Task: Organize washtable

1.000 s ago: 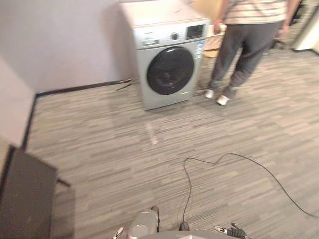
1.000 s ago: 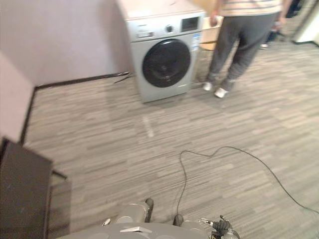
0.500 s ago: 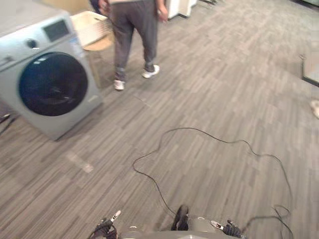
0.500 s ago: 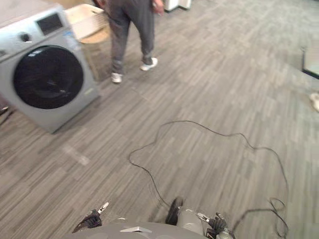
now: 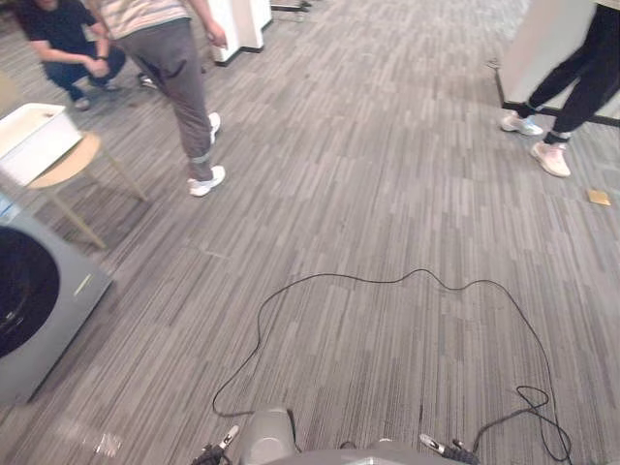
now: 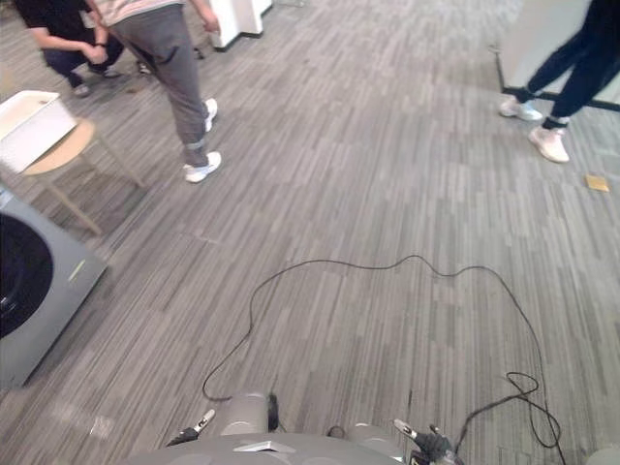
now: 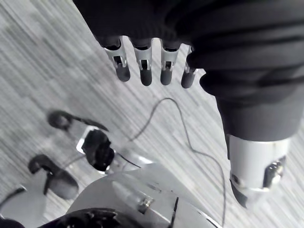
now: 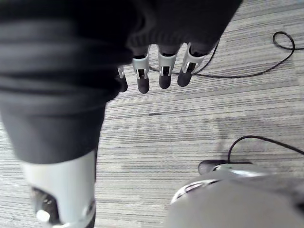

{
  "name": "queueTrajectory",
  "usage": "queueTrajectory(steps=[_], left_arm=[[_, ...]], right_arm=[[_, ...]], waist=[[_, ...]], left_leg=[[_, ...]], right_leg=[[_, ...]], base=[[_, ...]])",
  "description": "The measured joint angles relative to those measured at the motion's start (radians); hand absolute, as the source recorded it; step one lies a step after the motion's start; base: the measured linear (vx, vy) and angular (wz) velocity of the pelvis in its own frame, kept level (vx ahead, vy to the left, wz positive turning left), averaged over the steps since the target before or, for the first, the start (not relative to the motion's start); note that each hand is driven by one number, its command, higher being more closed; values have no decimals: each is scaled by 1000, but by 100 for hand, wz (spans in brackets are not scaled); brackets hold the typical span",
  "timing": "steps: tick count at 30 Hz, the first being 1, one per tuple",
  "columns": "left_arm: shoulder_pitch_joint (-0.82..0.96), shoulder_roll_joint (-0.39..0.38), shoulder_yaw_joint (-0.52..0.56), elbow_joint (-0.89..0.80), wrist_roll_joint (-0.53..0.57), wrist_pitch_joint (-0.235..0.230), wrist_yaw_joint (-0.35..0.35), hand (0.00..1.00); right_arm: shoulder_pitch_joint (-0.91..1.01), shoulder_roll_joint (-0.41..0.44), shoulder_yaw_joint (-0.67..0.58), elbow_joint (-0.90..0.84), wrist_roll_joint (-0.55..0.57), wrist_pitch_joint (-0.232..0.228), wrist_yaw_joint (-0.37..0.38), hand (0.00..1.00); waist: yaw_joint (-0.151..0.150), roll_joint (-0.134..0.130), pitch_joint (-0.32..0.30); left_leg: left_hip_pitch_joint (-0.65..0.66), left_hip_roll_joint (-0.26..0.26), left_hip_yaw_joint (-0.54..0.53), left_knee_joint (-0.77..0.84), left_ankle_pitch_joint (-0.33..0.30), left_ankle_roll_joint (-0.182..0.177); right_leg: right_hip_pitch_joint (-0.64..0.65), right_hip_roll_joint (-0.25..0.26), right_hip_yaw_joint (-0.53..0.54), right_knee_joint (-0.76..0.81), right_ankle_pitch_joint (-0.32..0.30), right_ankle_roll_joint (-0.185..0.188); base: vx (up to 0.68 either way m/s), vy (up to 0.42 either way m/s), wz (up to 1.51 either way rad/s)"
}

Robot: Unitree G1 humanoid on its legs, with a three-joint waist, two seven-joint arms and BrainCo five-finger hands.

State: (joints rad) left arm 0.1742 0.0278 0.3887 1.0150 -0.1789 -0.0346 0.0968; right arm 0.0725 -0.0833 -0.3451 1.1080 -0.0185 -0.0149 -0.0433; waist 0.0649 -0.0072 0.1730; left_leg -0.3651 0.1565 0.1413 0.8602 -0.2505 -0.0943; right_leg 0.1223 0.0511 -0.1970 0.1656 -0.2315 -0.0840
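Washtable: I cannot tell where it stands. Nothing ahead reads as a counter with wash things on it, so I judge the tidying not yet begun.
Nearest laundry gear: a grey washing machine (image 5: 34, 310) sits at the robot's far left with its dark door facing the room. Near it a round wooden stool (image 5: 63, 170) carries a white tub (image 5: 34, 140), likely parked there to be within reach of the door.
Left hand (image 7: 145, 61): hangs at the robot's side over the floor (image 5: 387, 174), fingers straight and loose, holding nothing.
Right hand (image 8: 161, 66): the same, low and slack and empty, which suits a robot with nothing within reach.
People: a person in grey trousers (image 5: 179, 68) stands beyond the stool and a crouching person (image 5: 63, 44) is behind them. A person in dark trousers (image 5: 581, 68) is far right, beside a small tan scrap (image 5: 599, 197).
Next move: finding the counter, while keeping well apart from the people.
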Motion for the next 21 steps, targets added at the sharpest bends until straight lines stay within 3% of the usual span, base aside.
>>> queueTrajectory(steps=[1, 2, 3, 4, 5, 6, 7, 8, 9, 10, 11, 12, 14, 15, 16, 17, 19, 21], left_arm=[[2, -15, 5, -9, -10, -7, 3, 0], [12, -17, 6, -27, -11, -11, 4, 0], [20, -17, 1, -38, -11, -13, 4, 0], [14, -20, -2, -38, -13, -18, 3, 0], [28, -13, 2, -33, -13, -16, 2, 0], [27, -8, 8, -26, -13, -13, 1, 0], [18, 2, 18, -12, -12, -11, 1, 0], [14, 11, 14, 0, -12, -12, 0, 0], [9, 28, 7, 9, -7, -8, 0, 0], [9, 38, 0, 8, -2, -5, 0, 0], [8, 40, -5, 8, 6, -2, 0, 0], [-12, 40, -20, 7, 10, 4, 0, 0], [-41, 35, -39, -2, 9, 2, -3, 0], [-68, 32, -49, -2, 6, 1, -7, 0], [-102, 34, -90, 3, -1, 0, -13, 0], [-133, 25, -117, 2, -10, -4, -25, 0], [-169, 1, -132, -11, -11, -10, -44, 0], [-134, -49, -117, -14, -8, -10, -47, 0]], right_arm=[[-8, 6, 6, -13, 0, -2, 0, 0], [-6, 7, 26, -17, 0, -9, 0, 0], [-2, 4, 32, -16, 0, -13, 0, 0], [-2, -5, 38, -11, -1, -18, 0, 0], [7, 8, 36, -8, -1, -18, 1, 0], [7, 14, 31, -7, -1, -18, 4, 0], [6, 30, 10, -7, -1, -18, 7, 0], [7, 41, -13, -7, 0, -18, 8, 0], [11, 55, -56, -8, 0, -18, 11, 0], [16, 58, -81, -7, -1, -17, 14, 0], [22, 57, -86, -7, -1, -18, 15, 0], [36, 56, -98, -9, -1, -19, 18, 0], [56, 55, -110, -19, 0, -25, 23, 0], [65, 57, -121, -17, 0, -26, 23, 0], [78, 59, -127, -17, 10, -26, 22, 0], [102, 64, -126, -17, 23, -17, 23, 0], [152, 80, -135, -16, 38, -1, 23, 0], [184, 67, -151, -43, 40, 17, 27, 0]], waist=[[2, -6, 11], [9, -7, 6], [15, -1, -1], [32, 0, -6], [32, -23, -36], [32, -37, -43], [31, -59, -44], [28, -68, -41], [24, -89, -31], [15, -97, -24], [6, -91, -20], [-10, -75, -13], [-18, -59, -21], [-27, -49, -23], [-41, -44, -22], [-57, -45, -23], [-64, -46, -29], [-94, 11, -64]], left_leg=[[-26, -8, 11, -173, 5, 7], [-27, -34, -18, -410, 64, -9], [-28, -43, -46, -515, 94, -21], [-44, -60, -86, -548, 200, -29], [-47, -111, -92, -524, 261, 16], [-47, -127, -93, -509, 265, 43], [-33, -151, -74, -466, 217, 95], [-12, -160, -60, -451, 192, 102], [52, -181, -43, -440, 131, 125], [138, -199, -41, -449, 87, 144], [185, -204, -48, -456, 70, 153], [290, -201, -67, -494, 41, 160], [423, -175, -69, -600, 17, 160], [463, -161, -80, -629, -7, 160], [513, -147, -95, -670, -26, 156], [558, -140, -108, -698, -54, 151], [627, -152, -133, -716, -127, 135], [680, -108, -159, -694, -169, 121]], right_leg=[[62, -5, 20, -45, -5, 18], [113, -17, 28, -88, -20, 42], [132, -18, 37, -109, -30, 52], [162, -32, 57, -119, -64, 75], [162, -77, 73, -84, -99, 109], [141, -100, 78, -26, -115, 137], [72, -147, 94, 178, -125, 170], [26, -168, 106, 315, -108, 193], [-61, -206, 113, 571, 13, 199], [-123, -247, 103, 777, 174, 201], [-143, -265, 88, 847, 172, 194], [-183, -268, 57, 929, 134, 141], [-292, -240, 11, 893, 45, 128], [-354, -222, -30, 801, 18, 120], [-404, -207, -99, 596, 14, 122], [-419, -201, -172, 315, 71, 138], [-472, -199, -176, -20, 183, 173], [-514, -171, -165, 60, 186, 115]], base=[[-236, 61, -48], [-214, 71, -45], [-2, 116, -49], [377, 146, -45], [552, 146, -45], [709, 144, -28], [541, 122, -18], [574, 160, -14], [444, 138, -4], [395, 122, 4], [283, 93, 14], [124, 75, 8], [-66, 60, -4], [-111, 35, 9], [-79, 36, 37], [217, -50, 51], [628, -243, 49], [854, -284, 45]])
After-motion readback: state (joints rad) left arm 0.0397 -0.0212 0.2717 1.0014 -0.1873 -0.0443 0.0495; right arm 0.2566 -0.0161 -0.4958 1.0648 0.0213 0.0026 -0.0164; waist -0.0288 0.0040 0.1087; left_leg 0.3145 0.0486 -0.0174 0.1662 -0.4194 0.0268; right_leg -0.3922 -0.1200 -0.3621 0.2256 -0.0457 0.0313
